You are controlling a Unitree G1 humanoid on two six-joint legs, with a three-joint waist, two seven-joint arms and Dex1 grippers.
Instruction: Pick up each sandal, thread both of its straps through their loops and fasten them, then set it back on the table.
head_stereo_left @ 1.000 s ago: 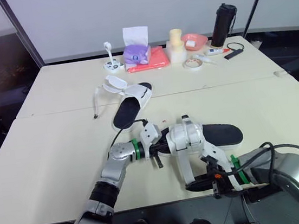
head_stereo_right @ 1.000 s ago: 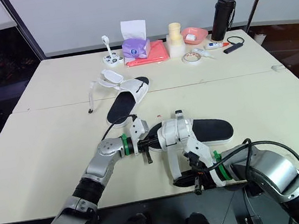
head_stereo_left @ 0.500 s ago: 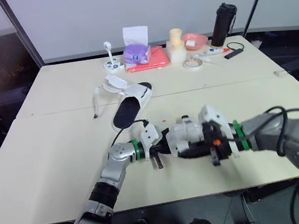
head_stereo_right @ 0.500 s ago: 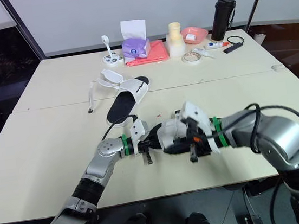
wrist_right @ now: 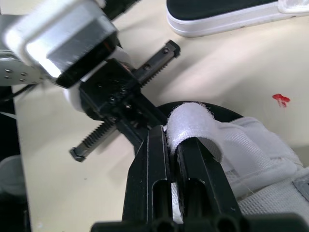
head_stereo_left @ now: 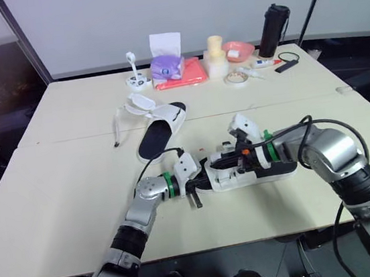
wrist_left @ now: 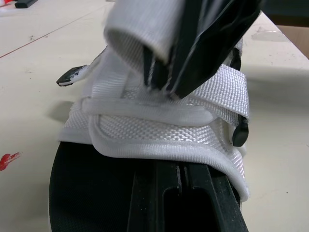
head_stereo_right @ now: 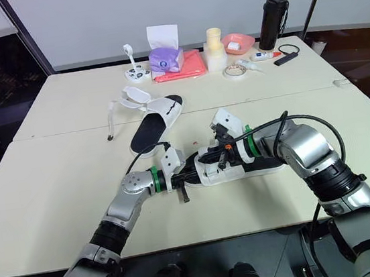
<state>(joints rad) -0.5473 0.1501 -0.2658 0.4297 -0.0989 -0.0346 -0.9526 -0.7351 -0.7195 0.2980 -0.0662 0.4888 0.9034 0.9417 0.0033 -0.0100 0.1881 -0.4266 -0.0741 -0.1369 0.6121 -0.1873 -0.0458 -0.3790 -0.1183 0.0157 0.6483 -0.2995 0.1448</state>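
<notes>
We are holding the near sandal [head_stereo_left: 241,180] flat on the worktop [head_stereo_left: 63,187], towards its front edge. Our left fingers [head_stereo_left: 196,184] are tucked shut into its toe opening, and our right fingers [wrist_right: 159,137] are clenching the looped end of its white strap [wrist_right: 193,118]. The other sandal [head_stereo_left: 160,131] is lying farther back, straps loose.

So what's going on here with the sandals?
The robot is working on the white-strapped, black-soled sandal nearest it on the beige table. Its left gripper is at the sandal's toe end, while the right gripper is pinched shut on the end of a white woven strap over the forefoot. The second matching sandal lies farther back with its straps loose and unfastened.
</notes>
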